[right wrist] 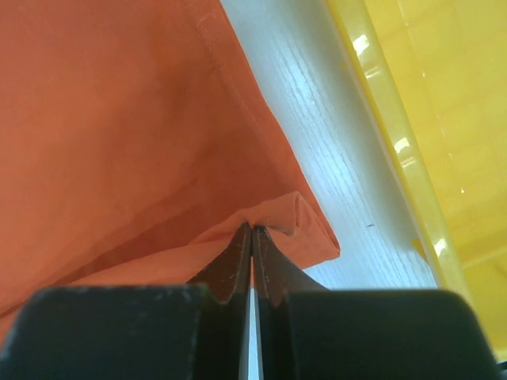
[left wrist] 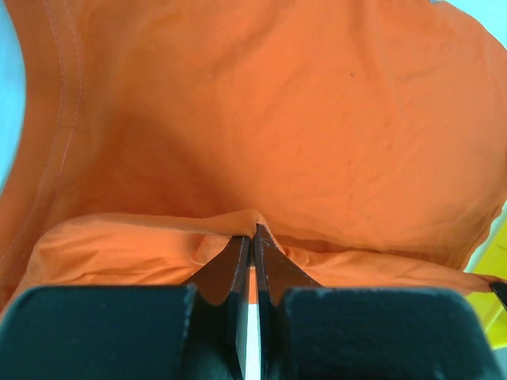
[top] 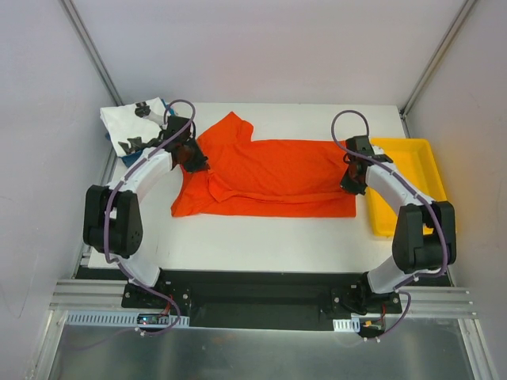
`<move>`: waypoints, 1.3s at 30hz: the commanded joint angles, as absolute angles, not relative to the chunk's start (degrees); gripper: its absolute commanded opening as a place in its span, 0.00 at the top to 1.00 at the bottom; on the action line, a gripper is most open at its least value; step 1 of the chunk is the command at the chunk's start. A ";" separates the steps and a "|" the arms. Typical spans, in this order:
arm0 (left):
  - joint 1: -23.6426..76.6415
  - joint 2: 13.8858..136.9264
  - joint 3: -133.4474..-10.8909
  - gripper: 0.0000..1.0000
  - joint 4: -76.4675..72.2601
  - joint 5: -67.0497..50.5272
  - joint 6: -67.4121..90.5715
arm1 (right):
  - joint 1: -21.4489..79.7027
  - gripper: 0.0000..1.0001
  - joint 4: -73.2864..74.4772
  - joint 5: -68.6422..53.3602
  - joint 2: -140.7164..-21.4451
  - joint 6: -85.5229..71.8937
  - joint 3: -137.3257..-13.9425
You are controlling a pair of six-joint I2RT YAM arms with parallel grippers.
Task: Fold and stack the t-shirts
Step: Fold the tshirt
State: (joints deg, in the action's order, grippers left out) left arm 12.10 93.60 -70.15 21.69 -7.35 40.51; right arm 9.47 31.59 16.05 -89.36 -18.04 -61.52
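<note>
the bright orange-red cloth tee (top: pixel 269 178) lies lengthwise across mid-frame, left gripper (top: pixel 192 161) pinched on its left end, right gripper (top: pixel 352 182) pinched on its right edge.

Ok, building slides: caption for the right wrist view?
Right end effector shut on the edge of the orange shirt, yellow tray alongside.

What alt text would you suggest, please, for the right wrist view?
The right gripper, fingers shut, pinches a folded edge of the orange-red t-shirt near its corner. To the right lie a strip of white table and the rim of the yellow tray.
</note>
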 commanded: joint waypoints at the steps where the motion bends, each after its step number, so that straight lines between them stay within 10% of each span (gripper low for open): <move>1: 11.08 97.81 -74.97 1.00 20.92 -9.93 38.41 | 8.88 0.98 31.55 17.84 -91.05 -17.58 -64.95; 8: 9.76 101.34 -76.82 0.98 21.00 -10.54 39.64 | 8.88 0.89 34.89 21.71 -93.43 -16.53 -68.90; 12: 9.76 100.46 -76.38 0.40 21.01 -13.27 39.11 | 8.88 0.68 34.80 19.26 -92.29 -14.51 -68.91; 17: 9.76 95.98 -73.75 0.06 20.92 -15.38 39.11 | 9.75 0.33 34.28 13.63 -90.01 -12.75 -67.94; 22: 9.76 88.97 -67.51 0.01 21.00 -16.17 39.55 | 12.82 0.02 33.84 12.13 -87.02 -12.65 -65.22; 39: 9.76 93.69 -57.66 0.01 18.72 -16.88 40.43 | 17.23 0.03 24.00 2.99 -95.80 -14.50 -60.82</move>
State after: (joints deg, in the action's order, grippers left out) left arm 9.76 92.42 -57.98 19.40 -17.50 39.92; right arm 17.39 27.35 5.69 -94.04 -13.47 -61.06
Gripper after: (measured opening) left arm 0.993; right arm 0.967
